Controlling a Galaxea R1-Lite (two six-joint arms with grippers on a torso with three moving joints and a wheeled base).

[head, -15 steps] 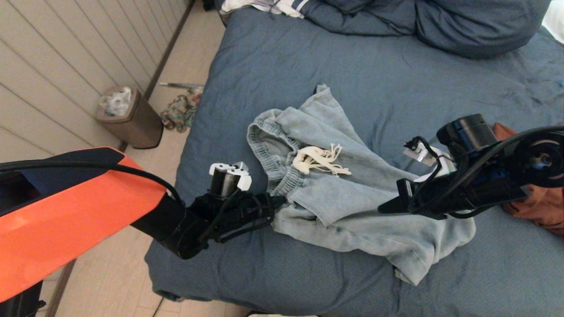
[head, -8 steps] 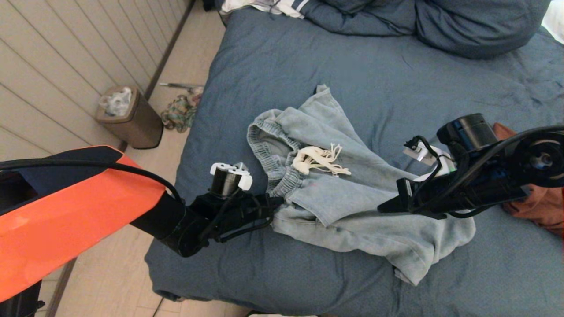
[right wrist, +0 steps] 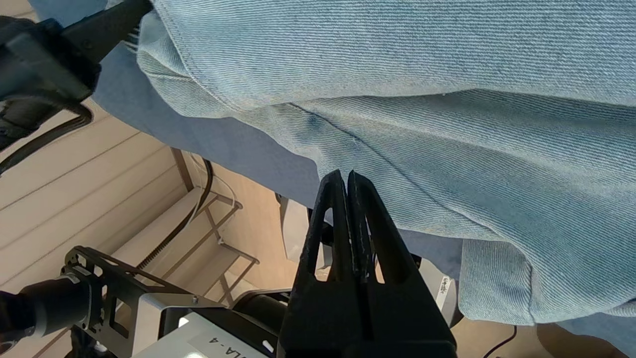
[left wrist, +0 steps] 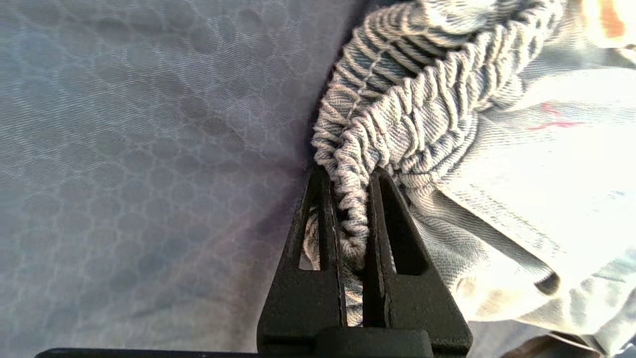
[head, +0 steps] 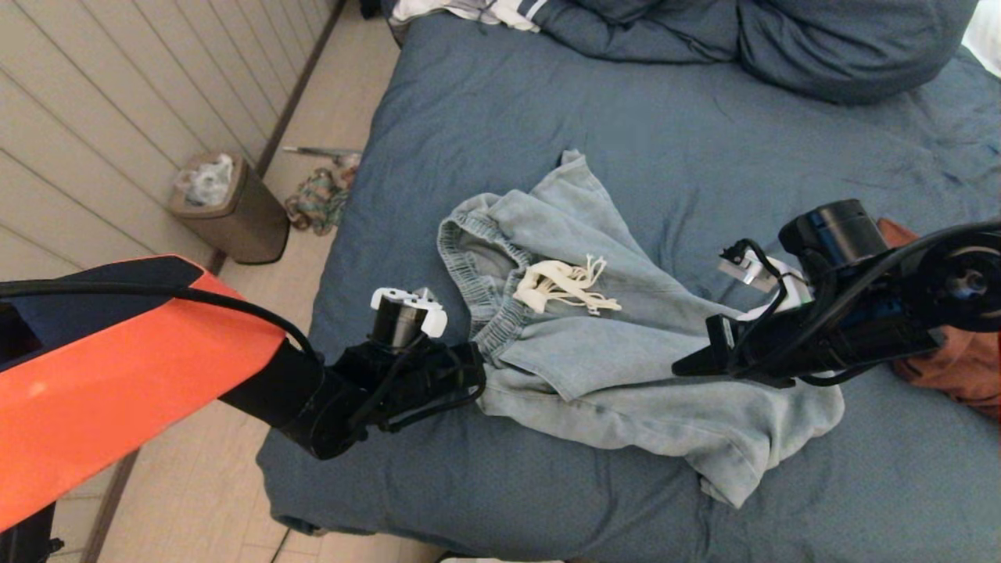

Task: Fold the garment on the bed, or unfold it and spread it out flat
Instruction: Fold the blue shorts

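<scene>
A light blue denim-look garment (head: 610, 360) with an elastic waistband (left wrist: 397, 114) and a cream drawstring (head: 563, 285) lies crumpled on the slate-blue bed (head: 547, 102). My left gripper (head: 478, 361) sits at the garment's left edge. In the left wrist view this gripper (left wrist: 349, 171) is shut on a fold of the gathered waistband. My right gripper (head: 679, 367) hovers over the garment's right half. The right wrist view shows that gripper (right wrist: 346, 172) shut with nothing in it, its tips just short of the cloth (right wrist: 422, 99).
A bunched blue duvet and pillows (head: 782, 39) lie at the bed's far end. A rust-coloured cloth (head: 962, 352) rests at the right edge. On the floor to the left stand a trash bin (head: 227, 207) and a heap of cords (head: 321, 199).
My left gripper has shut on the waistband and drawn back slightly leftward, tugging that edge of the garment along. The right arm has hardly moved.
</scene>
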